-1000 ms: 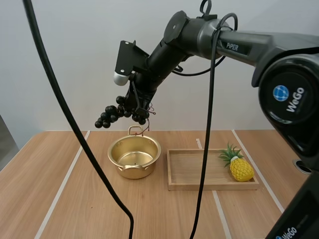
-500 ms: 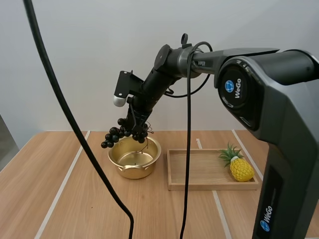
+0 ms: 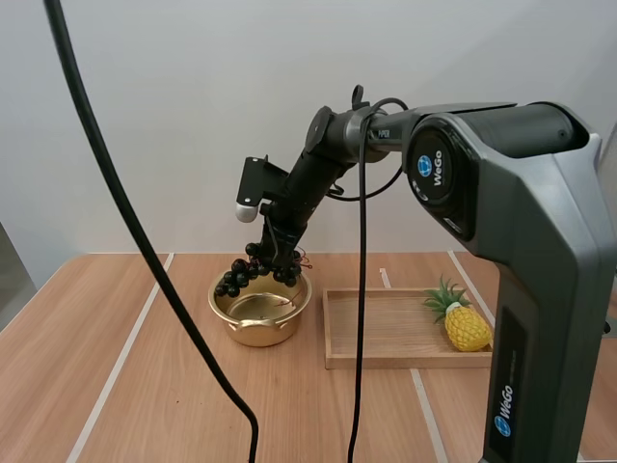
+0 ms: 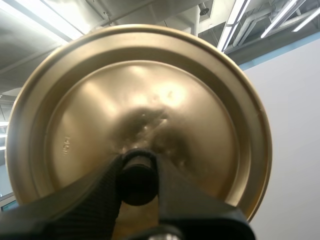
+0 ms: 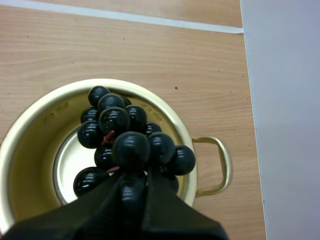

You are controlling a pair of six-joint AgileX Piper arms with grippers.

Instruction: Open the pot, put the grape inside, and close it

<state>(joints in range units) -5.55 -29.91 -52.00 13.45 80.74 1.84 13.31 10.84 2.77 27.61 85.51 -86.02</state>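
Brass pot (image 3: 258,331) open, right pincer (image 5: 134,194) gripping grapes (image 3: 253,272) just over it, left pincer (image 4: 137,179) clamped on lid (image 4: 165,100); next: lower, release.

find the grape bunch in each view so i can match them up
High view: the grape bunch hangs from the right gripper over the pot, at its rim.
Right wrist view: the grape bunch is pinched in the right gripper, over the pot's open mouth.
Left wrist view: the left gripper holding the lid.
Shared landmark: the gold pot.
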